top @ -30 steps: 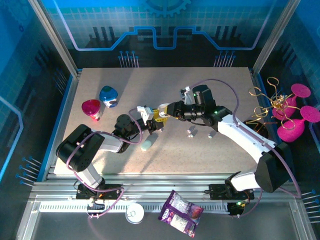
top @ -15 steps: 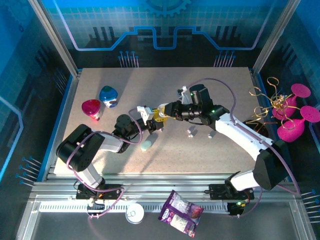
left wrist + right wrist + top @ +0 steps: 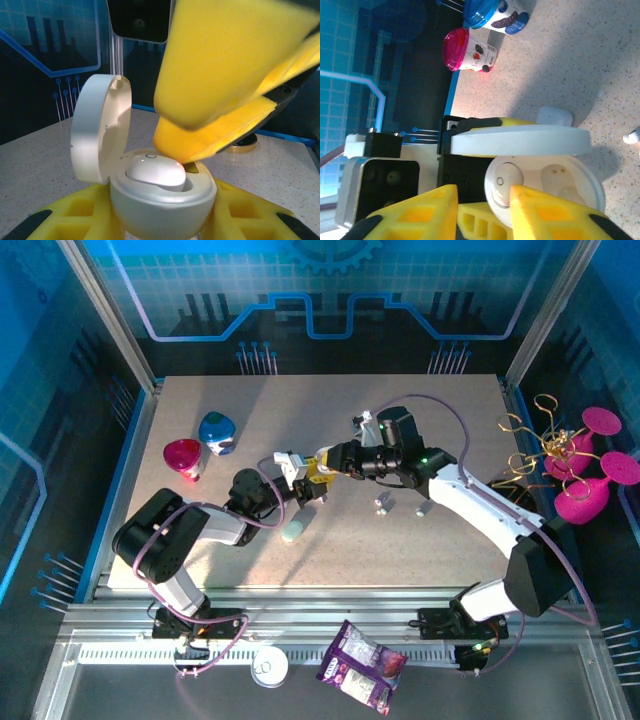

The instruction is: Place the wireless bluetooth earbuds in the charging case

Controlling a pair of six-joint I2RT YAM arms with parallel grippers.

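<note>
Over the past second the right arm (image 3: 470,502) has edged left above the desk (image 3: 250,400): the wrist behind the right gripper (image 3: 324,463) crept slightly leftward and farther back, the rear link leaning left.

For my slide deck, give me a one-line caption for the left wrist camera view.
Left fingers hold the open charging case, one earbud seated, right fingers close above.

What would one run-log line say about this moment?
left jaws: gripping open case | right jaws: apart over case | one earbud seated | other slot empty
</note>
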